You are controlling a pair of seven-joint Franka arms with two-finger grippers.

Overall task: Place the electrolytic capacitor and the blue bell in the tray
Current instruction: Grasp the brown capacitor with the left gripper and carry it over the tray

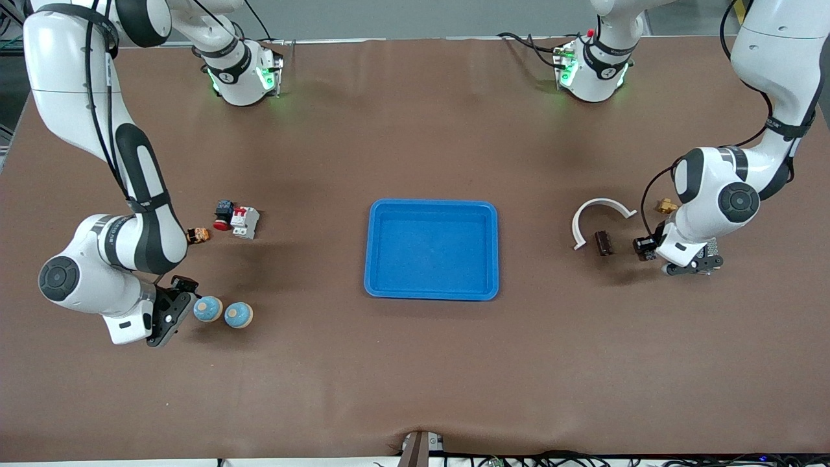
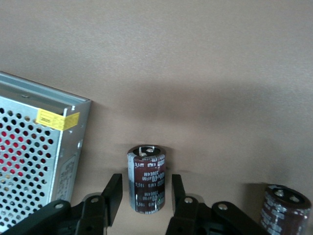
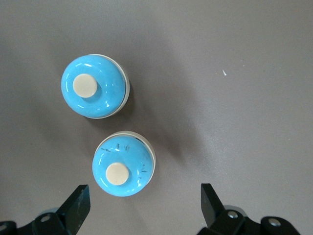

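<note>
The blue tray [image 1: 431, 249] sits empty at the table's middle, so nothing is placed yet. The left gripper [image 2: 142, 196] brackets an upright electrolytic capacitor [image 2: 146, 178] without quite clamping it. The right gripper [image 3: 145, 201], jaws wide open, hovers beside two blue bells [image 3: 123, 163].

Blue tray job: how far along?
Nothing placed yet: the shallow bright blue plastic tray holds nothing. In hand: the left gripper brackets an upright dark cylindrical capacitor, jaws not yet touching it. The right gripper hangs open over two glossy blue round bells, neither gripped. Both lifts and placements remain.
</note>
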